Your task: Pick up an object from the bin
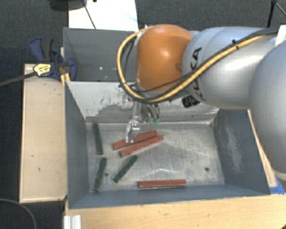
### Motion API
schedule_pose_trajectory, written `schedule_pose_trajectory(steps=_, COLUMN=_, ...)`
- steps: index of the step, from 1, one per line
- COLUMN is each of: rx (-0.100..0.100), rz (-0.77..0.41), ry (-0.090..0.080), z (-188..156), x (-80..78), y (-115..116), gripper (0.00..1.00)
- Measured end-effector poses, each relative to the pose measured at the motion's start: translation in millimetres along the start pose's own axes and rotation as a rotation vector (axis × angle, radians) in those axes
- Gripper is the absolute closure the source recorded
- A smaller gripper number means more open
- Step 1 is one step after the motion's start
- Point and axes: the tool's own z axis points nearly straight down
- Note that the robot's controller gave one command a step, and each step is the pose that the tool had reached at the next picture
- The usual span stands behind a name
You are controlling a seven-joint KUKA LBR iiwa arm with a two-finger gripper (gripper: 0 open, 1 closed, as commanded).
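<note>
The gripper (133,128) hangs over the left end of two reddish-brown flat rigid bars (143,145) lying side by side; open or closed, I cannot tell. It should straddle one bar's narrow width, clear of the dark green flat strip (125,169) just in front of them.

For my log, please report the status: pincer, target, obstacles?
Pincer down at the left end of two red-brown sticks, mid-bin. Grip not confirmed. Dark green sticks lie apart, on the view's left; none in the way.
</note>
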Motion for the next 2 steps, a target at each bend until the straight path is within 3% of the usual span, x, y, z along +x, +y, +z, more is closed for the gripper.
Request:
schedule_pose_trajectory(steps=1, rx=-0.007, rz=-0.15, ry=-0.014, z=109.6, x=11.3, y=-24.3, gripper=1.0)
schedule_pose_trajectory(steps=2, rx=-0.007, rz=-0.145, ry=-0.024, z=109.4, x=9.8, y=-24.6, gripper=0.0)
